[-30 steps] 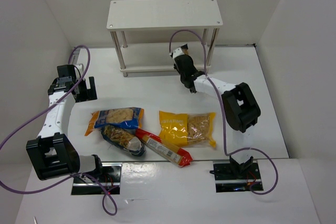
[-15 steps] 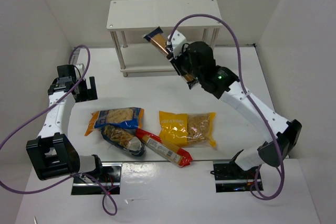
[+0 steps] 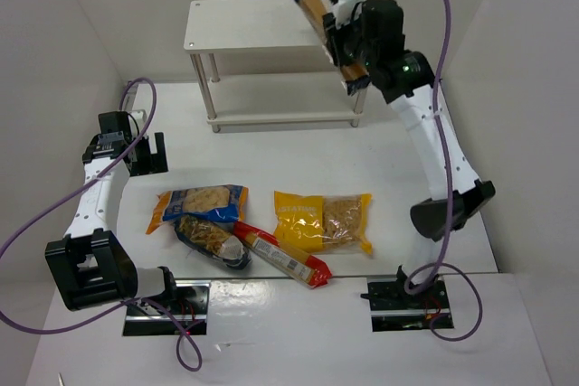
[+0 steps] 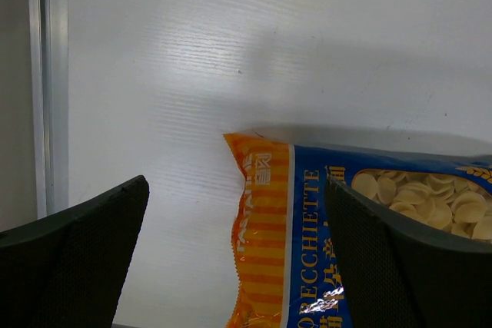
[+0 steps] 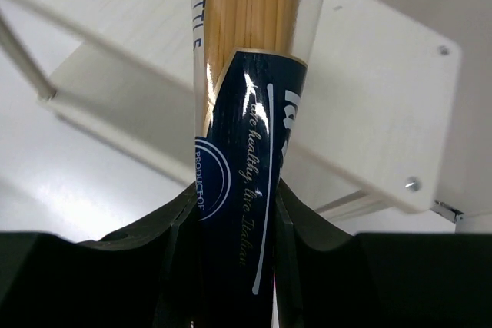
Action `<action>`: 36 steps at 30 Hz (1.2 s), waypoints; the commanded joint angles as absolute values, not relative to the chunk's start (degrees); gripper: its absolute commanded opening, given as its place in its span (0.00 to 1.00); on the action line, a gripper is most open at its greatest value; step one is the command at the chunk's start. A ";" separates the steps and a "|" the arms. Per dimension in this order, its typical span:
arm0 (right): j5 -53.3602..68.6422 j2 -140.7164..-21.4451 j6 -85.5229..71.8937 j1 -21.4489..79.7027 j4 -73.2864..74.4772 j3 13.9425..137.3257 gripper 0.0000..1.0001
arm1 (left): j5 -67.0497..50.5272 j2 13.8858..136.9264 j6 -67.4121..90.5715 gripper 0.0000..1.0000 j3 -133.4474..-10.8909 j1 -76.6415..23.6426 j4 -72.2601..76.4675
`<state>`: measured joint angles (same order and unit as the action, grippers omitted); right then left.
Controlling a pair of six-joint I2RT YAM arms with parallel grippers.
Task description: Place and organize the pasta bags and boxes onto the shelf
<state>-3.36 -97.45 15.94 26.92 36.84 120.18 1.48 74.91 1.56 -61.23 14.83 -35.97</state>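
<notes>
Top external view, upper right: our right gripper pinches the orange-tan spaghetti pack, which tilts over the right end of the white shelf and its top board. At left, our left gripper hangs spread wide near the blue-orange orecchiette bag, which lies on the table.

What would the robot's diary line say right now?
right gripper: shut on spaghetti pack, over shelf | left gripper: open, near blue-orange bag

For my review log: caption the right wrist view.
Right gripper holds the spaghetti pack, dark label nearest, over the shelf.
</notes>
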 commanded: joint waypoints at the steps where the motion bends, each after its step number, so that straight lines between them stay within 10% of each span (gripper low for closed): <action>1: 3.93 -101.49 12.14 20.51 36.63 139.26 0.00 | 0.18 74.88 0.70 1.00 -61.08 15.12 -35.24; 6: 7.92 -117.41 10.46 15.38 49.31 171.28 0.00 | 0.18 74.88 0.70 1.00 -61.08 15.12 -35.24; 36: 17.67 -130.78 7.12 9.93 45.88 179.56 0.00 | -1.49 76.55 -0.35 1.00 -60.56 15.12 -35.24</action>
